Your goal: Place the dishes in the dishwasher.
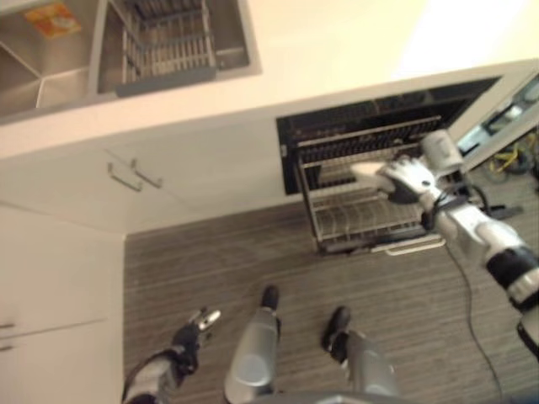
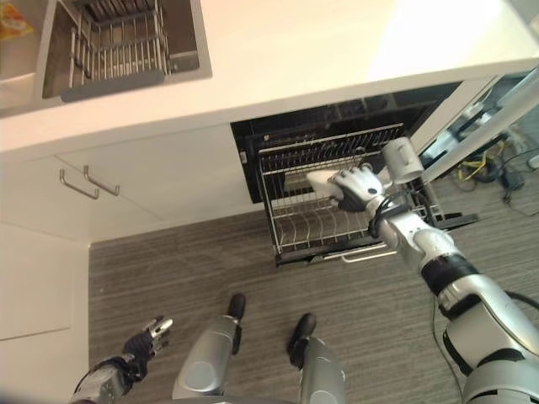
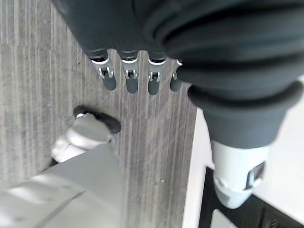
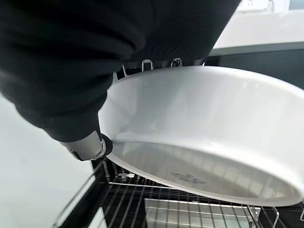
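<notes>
**Right hand holding a white dish over the pulled-out dishwasher rack**

Dishwasher (image 2: pixel 337 126) under the white countertop (image 2: pixel 337 50) stands open, with its wire rack (image 2: pixel 312 227) drawn out over the grey striped floor (image 2: pixel 168 269). Right hand (image 2: pixel 358 187) is extended above the rack and grips a white dish (image 4: pixel 204 137); in the right wrist view the fingers hook over the far rim while the thumb (image 4: pixel 88 145) presses against the near rim, so the dish is pinched between them. The dish is held tilted, its underside facing the wrist camera, above the rack wires and a flat rectangular item (image 4: pixel 199 213) lying in the rack; whether the dish touches the wires cannot be told. Left hand (image 2: pixel 147 337) hangs low at the robot's left side, above the floor, well apart from the dishwasher; in the left wrist view its fingers (image 3: pixel 130 78) lie straight in a row, side by side, holding nothing. Sink (image 2: pixel 181 63) set into the countertop contains a wire drying basket (image 2: pixel 118 42). White cabinet fronts with two bar handles (image 2: pixel 88 181) stand to the left of the dishwasher.
</notes>
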